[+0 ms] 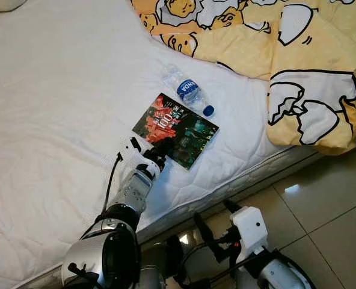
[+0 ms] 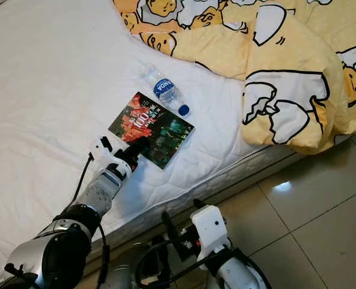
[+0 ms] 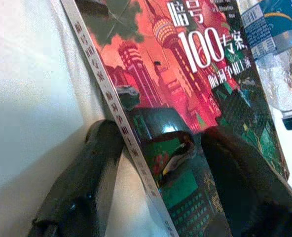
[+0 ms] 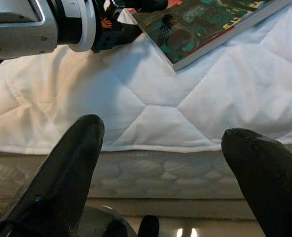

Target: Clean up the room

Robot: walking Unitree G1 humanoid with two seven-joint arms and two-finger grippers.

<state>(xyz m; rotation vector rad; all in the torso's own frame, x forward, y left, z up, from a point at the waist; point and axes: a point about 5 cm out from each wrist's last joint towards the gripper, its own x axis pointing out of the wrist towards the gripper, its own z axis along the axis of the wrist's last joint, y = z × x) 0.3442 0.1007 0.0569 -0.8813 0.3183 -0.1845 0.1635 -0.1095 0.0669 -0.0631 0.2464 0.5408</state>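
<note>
Right end effector [image 4: 158, 168] hangs low beside the bed [image 1: 58, 108], fingers spread, holding nothing. Left end effector [image 3: 156, 163] straddles the near edge of the book [image 1: 175, 130], one finger on the cover, one beneath. Bottle [image 1: 187, 90] lies touching the book's far edge, near the quilt [image 1: 274, 48].

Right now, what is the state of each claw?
Left claw: closing on the book, one finger each side.
Right claw: open, holding nothing.
</note>
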